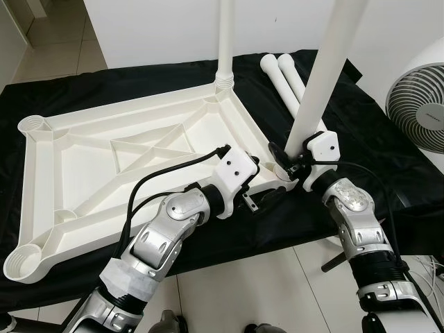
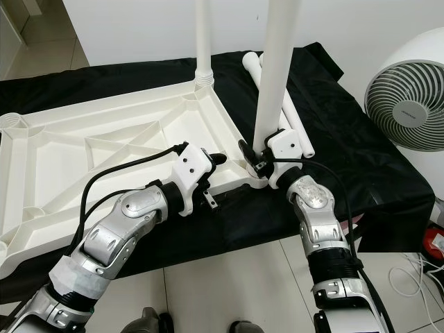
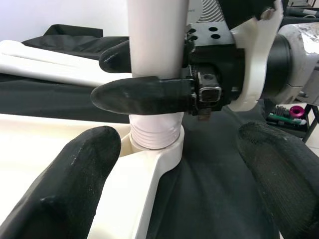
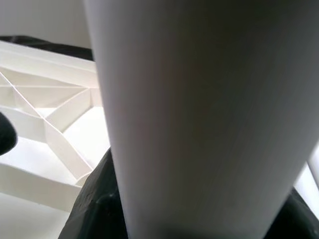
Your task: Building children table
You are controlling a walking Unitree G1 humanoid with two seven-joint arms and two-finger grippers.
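The white table top (image 1: pixel 125 159) lies upside down on a black cloth. One white leg (image 1: pixel 225 41) stands upright in its far right corner. A second leg (image 1: pixel 319 76) stands at the near right corner, and my right gripper (image 1: pixel 281 156) is shut on its lower end. In the left wrist view that leg's threaded end (image 3: pixel 154 134) sits in the corner socket, with the right gripper's fingers (image 3: pixel 144 94) clamped just above. My left gripper (image 1: pixel 260 186) is open beside that corner, its fingertips (image 3: pixel 75 184) spread wide and holding nothing. Two spare legs (image 1: pixel 284 76) lie on the cloth behind.
A white fan (image 1: pixel 423 104) stands to the right of the table. Empty leg sockets (image 1: pixel 21 263) sit at the top's two left corners. The black cloth (image 1: pixel 374 139) hangs over the front edge above a tiled floor.
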